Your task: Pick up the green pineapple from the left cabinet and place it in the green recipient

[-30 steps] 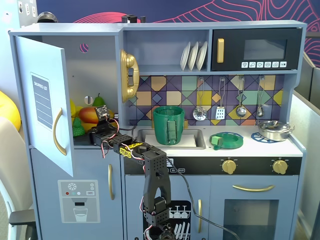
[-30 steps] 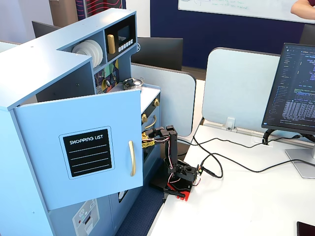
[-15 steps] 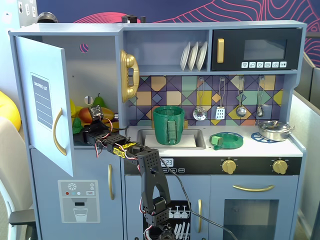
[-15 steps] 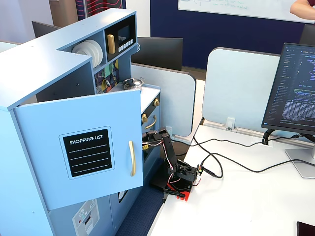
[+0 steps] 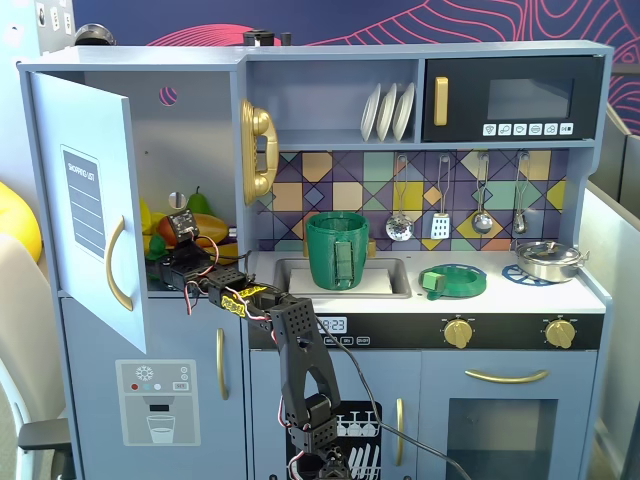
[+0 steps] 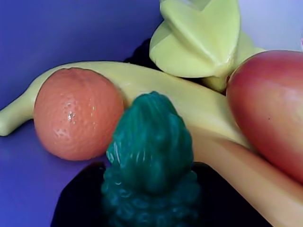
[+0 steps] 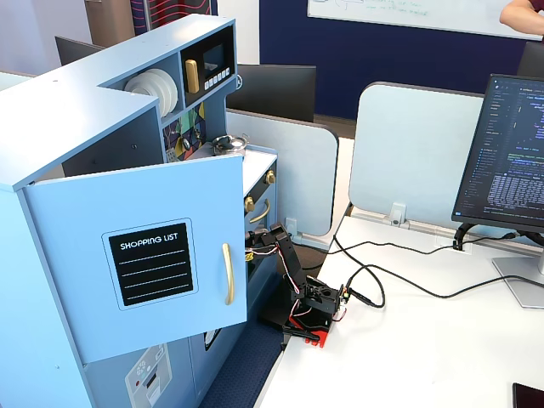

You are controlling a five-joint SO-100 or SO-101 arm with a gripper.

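Inside the left cabinet (image 5: 90, 200), the green pineapple (image 6: 150, 165) stands just in front of an orange (image 6: 78, 113) and a banana (image 6: 199, 109). Whether the claw (image 5: 165, 255) is spread cannot be told. The green recipient (image 5: 337, 250) sits in the counter's sink.

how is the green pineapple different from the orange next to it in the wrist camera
In the wrist view, the green pineapple is dark green, while the orange is orange-red. The pineapple's surface is bumpy and ridged with a leafy top; the orange's is round with only fine dimples. The pineapple sits nearest the camera at bottom centre; the orange lies further back to its left, against the banana. Both look like glossy plastic toy fruit.
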